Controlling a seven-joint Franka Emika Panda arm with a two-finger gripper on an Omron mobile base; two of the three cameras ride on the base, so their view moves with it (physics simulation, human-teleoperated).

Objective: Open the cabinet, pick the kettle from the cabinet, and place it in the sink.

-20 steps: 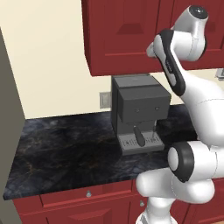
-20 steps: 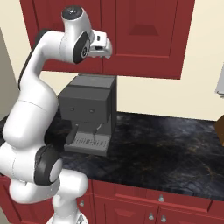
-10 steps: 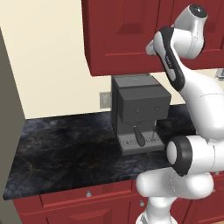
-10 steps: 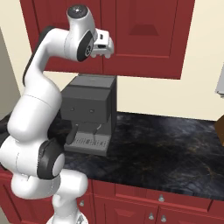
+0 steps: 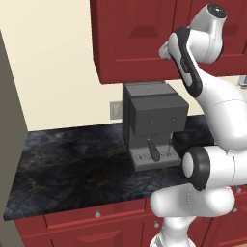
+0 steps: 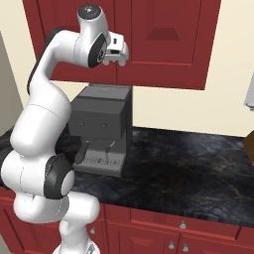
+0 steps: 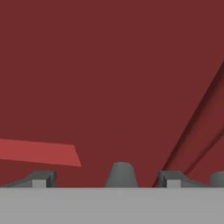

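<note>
The cabinet (image 5: 135, 38) (image 6: 163, 39) hangs dark red above the counter with its doors shut. My gripper (image 6: 118, 58) (image 5: 166, 50) is raised against the door fronts, near their lower part. In the hand view the door panel (image 7: 109, 78) is very close, and a small round silver knob (image 7: 121, 174) stands between my gripper's (image 7: 107, 178) two fingertips (image 7: 41, 178). The jaws are wide apart and do not touch the knob. A second knob (image 7: 217, 178) peeks in at the right edge. The kettle is hidden and the sink is out of view.
A boxy grey coffee machine (image 5: 152, 123) (image 6: 101, 129) stands on the dark marbled counter (image 5: 72, 164) (image 6: 188, 168), right under my hand. Red base drawers with small knobs (image 6: 182, 224) run below. A grey tall panel (image 5: 7, 144) borders the left.
The hand has edged slightly closer to the cabinet door and the arm has shifted a little; the doors stay shut.
</note>
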